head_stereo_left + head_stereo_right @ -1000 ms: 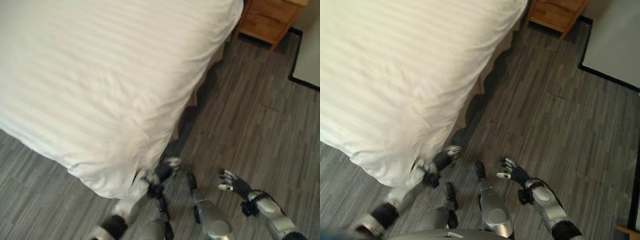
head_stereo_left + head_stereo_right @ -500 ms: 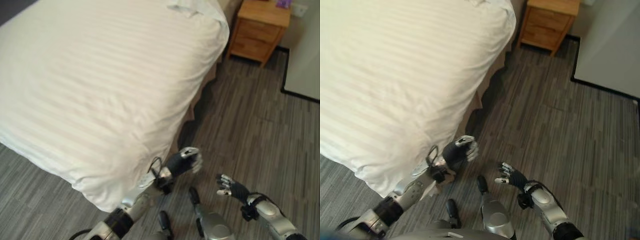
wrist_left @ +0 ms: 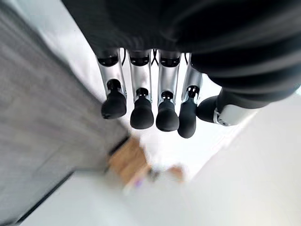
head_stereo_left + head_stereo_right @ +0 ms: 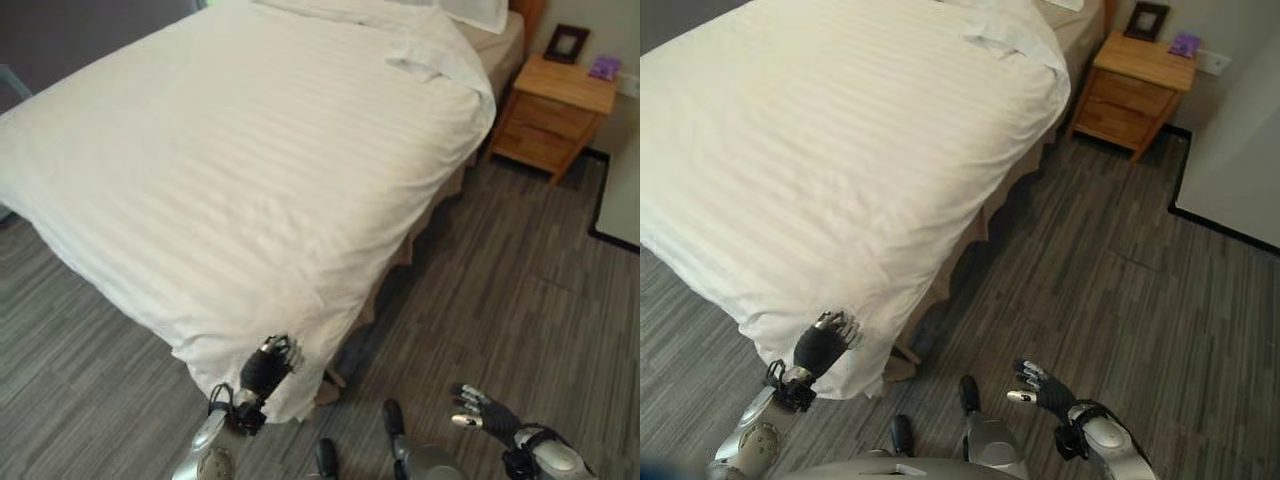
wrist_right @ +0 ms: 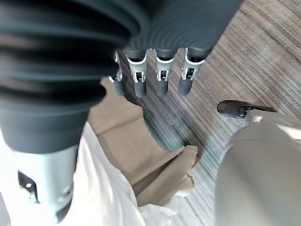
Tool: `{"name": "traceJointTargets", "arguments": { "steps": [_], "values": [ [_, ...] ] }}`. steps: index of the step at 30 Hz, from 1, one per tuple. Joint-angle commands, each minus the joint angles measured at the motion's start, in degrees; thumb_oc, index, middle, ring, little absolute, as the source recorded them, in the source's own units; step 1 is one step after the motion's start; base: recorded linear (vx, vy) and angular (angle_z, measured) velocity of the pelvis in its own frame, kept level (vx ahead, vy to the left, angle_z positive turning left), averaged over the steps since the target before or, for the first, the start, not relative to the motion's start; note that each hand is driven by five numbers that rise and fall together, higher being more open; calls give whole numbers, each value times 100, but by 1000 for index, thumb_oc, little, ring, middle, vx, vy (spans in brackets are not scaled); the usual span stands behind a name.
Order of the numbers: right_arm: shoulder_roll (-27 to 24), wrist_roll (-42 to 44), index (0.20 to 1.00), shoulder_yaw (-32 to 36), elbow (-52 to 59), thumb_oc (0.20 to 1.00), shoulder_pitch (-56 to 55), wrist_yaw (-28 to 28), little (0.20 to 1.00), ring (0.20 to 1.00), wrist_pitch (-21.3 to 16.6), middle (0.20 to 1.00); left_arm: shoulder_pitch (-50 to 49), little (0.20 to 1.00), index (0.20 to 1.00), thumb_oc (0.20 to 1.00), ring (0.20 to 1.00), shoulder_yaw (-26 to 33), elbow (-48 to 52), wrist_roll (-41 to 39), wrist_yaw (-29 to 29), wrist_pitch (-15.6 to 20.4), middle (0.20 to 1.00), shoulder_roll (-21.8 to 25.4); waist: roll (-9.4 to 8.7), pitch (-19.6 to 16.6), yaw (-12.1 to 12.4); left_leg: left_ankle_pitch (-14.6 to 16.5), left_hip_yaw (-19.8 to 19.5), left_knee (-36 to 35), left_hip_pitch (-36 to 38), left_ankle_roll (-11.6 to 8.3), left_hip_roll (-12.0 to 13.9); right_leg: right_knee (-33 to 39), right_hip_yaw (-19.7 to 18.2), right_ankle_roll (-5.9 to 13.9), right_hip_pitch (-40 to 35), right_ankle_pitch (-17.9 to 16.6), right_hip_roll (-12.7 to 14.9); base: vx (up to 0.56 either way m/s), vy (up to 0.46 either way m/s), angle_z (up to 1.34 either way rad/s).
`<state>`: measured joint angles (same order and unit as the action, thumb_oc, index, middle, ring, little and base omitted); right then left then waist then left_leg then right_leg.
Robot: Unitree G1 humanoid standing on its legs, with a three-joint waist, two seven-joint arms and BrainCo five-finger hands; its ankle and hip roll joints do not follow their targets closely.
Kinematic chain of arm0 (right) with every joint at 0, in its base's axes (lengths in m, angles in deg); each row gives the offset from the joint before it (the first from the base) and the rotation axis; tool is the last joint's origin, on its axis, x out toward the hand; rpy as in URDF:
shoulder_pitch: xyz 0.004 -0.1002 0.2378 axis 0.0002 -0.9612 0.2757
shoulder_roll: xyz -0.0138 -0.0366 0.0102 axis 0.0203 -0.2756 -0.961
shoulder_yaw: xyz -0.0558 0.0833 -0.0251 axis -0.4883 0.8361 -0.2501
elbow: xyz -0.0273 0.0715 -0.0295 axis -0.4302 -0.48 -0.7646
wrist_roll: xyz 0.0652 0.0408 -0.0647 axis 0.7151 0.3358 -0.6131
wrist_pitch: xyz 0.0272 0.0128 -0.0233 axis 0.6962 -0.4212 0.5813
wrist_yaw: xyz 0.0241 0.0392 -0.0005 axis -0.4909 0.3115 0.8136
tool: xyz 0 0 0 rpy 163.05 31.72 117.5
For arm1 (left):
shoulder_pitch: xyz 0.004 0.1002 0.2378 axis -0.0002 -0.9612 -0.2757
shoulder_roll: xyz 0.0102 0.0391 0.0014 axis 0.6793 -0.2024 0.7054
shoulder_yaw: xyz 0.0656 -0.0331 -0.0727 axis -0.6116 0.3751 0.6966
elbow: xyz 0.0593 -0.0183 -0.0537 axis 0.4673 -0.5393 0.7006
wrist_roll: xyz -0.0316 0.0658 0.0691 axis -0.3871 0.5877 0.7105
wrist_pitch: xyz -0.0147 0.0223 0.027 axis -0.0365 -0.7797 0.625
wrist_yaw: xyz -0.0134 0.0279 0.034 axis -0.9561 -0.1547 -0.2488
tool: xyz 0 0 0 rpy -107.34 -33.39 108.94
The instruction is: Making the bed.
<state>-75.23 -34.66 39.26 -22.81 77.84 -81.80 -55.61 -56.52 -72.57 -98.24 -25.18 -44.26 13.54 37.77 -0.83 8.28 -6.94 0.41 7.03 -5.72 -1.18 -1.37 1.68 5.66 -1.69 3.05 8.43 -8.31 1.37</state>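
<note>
A white striped duvet (image 4: pixel 250 160) covers the bed and hangs over its near corner (image 4: pixel 290 395). A folded-back edge (image 4: pixel 430 55) lies near the pillows (image 4: pixel 480 12) at the head. My left hand (image 4: pixel 268 366) is raised right in front of that hanging corner, closed; in the left wrist view its fingers (image 3: pixel 142 112) point at white cloth. My right hand (image 4: pixel 1040 388) hovers open over the floor to the right of the bed, its fingers (image 5: pixel 160 80) clear of the beige bed skirt (image 5: pixel 141 155).
A wooden nightstand (image 4: pixel 1135 90) stands by the head of the bed, with a small picture frame (image 4: pixel 1147 18) and a purple thing (image 4: pixel 1186 44) on top. Grey plank floor (image 4: pixel 1110 250) runs along the bed's right side. A pale panel with a dark edge (image 4: pixel 1240 150) lies at far right.
The camera has tilted up, so more of the bed shows. My left hand has moved up and left to the duvet's hanging corner. The right hand stays open over the floor.
</note>
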Motion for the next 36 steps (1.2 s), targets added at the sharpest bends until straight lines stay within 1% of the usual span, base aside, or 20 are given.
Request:
{"name": "traceJointTargets", "arguments": {
  "steps": [1,2,3,4,7,8,10,11,14,15,19,21,22,24,29,32,33,34,35,36],
  "values": [
    [24,-82,1000,103,153,1000,323,-84,1000,1000,-278,1000,501,200,200,200,200,214,-66,-194,123,378,200,104,-181,233,95,-175,-288,72,11,-209,-106,-183,-162,418,-300,233,287,-21,-5,21],
    [20,-124,1000,92,113,1000,340,-75,1000,1000,-279,1000,592,200,200,200,200,284,-292,-211,140,399,200,72,-213,246,108,-180,-306,72,-8,-215,-100,-171,-124,419,-308,235,290,-47,-9,31],
    [18,-111,1000,77,147,1000,375,-39,1000,1000,-276,1000,846,200,200,200,200,497,-695,-247,274,529,200,21,-296,290,147,-209,-362,72,-69,-232,-82,-164,-78,419,-298,236,284,-38,-7,28],
    [18,-110,1000,76,147,1000,379,-38,1000,1000,-276,1000,854,200,200,200,200,499,-703,-249,270,531,200,23,-296,295,142,-210,-366,72,-69,-232,-83,-163,-74,419,-300,237,285,-35,-11,18],
    [71,-61,1000,37,157,1000,458,-12,1000,1000,-271,1000,1096,200,200,200,200,657,-887,-299,377,665,200,49,-413,325,158,-217,-378,72,-138,-244,-58,-152,-60,425,-260,232,266,-12,2,14],
    [72,-61,1000,37,156,1000,460,-12,1000,1000,-271,1000,1096,200,200,200,200,657,-886,-299,377,665,200,49,-414,325,158,-217,-378,72,-139,-243,-58,-153,-60,425,-259,232,266,-7,4,11],
    [76,-79,1000,-49,136,1000,532,-12,1000,1000,-265,1000,1304,200,200,200,200,676,-1003,-265,397,725,200,162,-492,354,157,-230,-378,72,-192,-241,-38,-152,-93,430,-208,213,253,0,0,0],
    [63,-95,1000,-68,162,1000,545,-14,1000,1000,-270,1000,1348,200,200,200,200,652,-849,-252,444,786,200,188,-513,364,158,-232,-388,72,-210,-239,-42,-153,-106,430,-189,205,252,0,0,0],
    [43,-135,1000,-121,175,1000,589,0,1000,1000,-270,1000,1492,200,200,200,200,634,-754,-237,539,844,200,290,-532,380,150,-242,-394,72,-236,-240,-39,-160,-114,434,-161,204,256,0,0,0],
    [37,-138,1000,-156,164,1000,625,1,1000,1000,-271,1000,1620,200,200,200,200,639,-867,-224,575,857,200,351,-547,386,137,-245,-401,72,-247,-241,-35,-161,-126,434,-153,200,257,0,0,0],
    [77,-104,1000,-242,213,1000,742,67,1000,1000,-296,1000,1946,200,200,200,200,766,-723,-317,734,1019,200,489,-637,431,94,-242,-372,72,-307,-237,-18,-169,-182,446,-70,174,248,0,0,0],
    [85,-110,1000,-250,211,1000,750,65,1000,1000,-299,1000,1977,200,200,200,200,798,-726,-320,750,1036,200,515,-654,436,91,-241,-361,72,-321,-239,-16,-164,-195,445,-54,168,247,4,9,-2],
    [96,-122,1000,-229,230,1000,744,82,1000,1000,-294,1000,1941,200,200,200,200,820,-498,-314,790,1079,200,512,-662,443,95,-243,-368,72,-333,-237,-16,-157,-195,446,-54,165,253,7,24,-4],
    [102,-131,1000,-242,181,1000,771,83,1000,1000,-289,1000,1985,200,200,200,200,845,-622,-304,786,1070,200,575,-681,460,96,-248,-367,72,-358,-232,-22,-151,-206,451,-32,161,246,0,0,0],
    [136,-148,1000,-284,134,1000,817,77,1000,1000,-282,1000,1982,200,200,200,200,971,-775,-337,800,1080,200,530,-703,488,107,-250,-371,72,-376,-228,-20,-146,-235,457,1,165,252,0,0,0],
    [153,-143,1000,-295,140,1000,847,90,1000,1000,-281,1000,1920,200,200,200,200,1059,-558,-435,872,1171,200,467,-713,539,137,-254,-398,72,-402,-225,-29,-143,-228,452,8,172,258,0,0,0],
    [157,-126,1000,-326,122,1000,891,79,1000,1000,-287,1000,1986,200,200,200,200,1143,-829,-504,866,1153,200,473,-738,559,138,-254,-394,72,-410,-227,-25,-144,-227,453,20,173,254,0,0,0],
    [164,-93,1000,-315,144,1000,904,92,1000,1000,-295,1000,2010,200,200,200,200,1256,-895,-561,883,1192,200,477,-759,577,149,-256,-391,72,-424,-230,-26,-143,-225,452,32,172,245,0,0,0],
    [187,-27,1000,-309,150,1000,906,121,1000,1000,-312,1000,2051,200,200,200,200,1373,-674,-683,1023,1319,200,420,-812,628,165,-271,-405,72,-474,-234,-19,-147,-222,448,76,160,231,0,0,0],
    [187,-27,1000,-310,148,1000,909,121,1000,1000,-312,1000,2051,200,200,200,200,1373,-670,-681,1027,1319,200,420,-812,628,164,-272,-405,72,-476,-234,-19,-147,-221,448,78,160,231,-34,-29,-2]
  ]
}}
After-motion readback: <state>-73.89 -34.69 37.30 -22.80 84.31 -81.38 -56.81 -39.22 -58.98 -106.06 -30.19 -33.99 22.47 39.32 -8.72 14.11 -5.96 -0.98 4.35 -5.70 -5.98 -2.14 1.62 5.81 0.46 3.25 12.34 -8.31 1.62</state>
